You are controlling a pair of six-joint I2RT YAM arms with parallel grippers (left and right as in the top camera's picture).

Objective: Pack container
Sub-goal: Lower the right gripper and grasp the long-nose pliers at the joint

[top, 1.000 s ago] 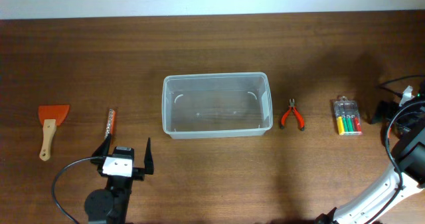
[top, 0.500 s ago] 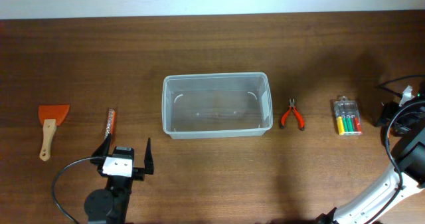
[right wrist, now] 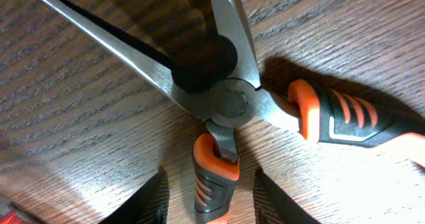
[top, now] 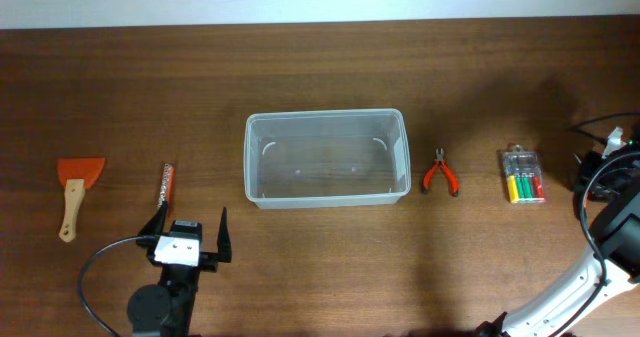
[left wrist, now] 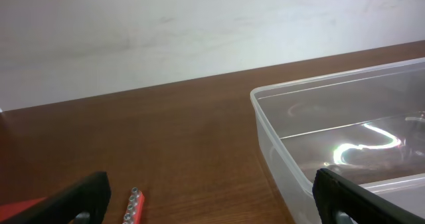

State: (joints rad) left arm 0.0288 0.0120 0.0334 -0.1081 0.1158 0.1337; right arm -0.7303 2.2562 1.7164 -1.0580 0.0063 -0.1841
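dark wood-grain tabletop (top: 320, 67) under a pale wall. at its middle, clear rectangular plastic container with rounded corners (top: 327, 157), empty, ahead and to the right of left gripper (top: 190, 227), spread wide and holding nothing. from the right wrist, steel needle-nose pliers with orange-and-black handles (right wrist: 226, 101), lying splayed on the wood. right gripper (right wrist: 211, 201) straddling one handle, fingers (right wrist: 151, 204) parted, wood showing in both gaps, no grip made. likely hazard: pinching a single handle of a loose-jointed tool, letting the free half swing at the pivot, slipping from the fingers on the lift, or catching the container's rim on the way in.
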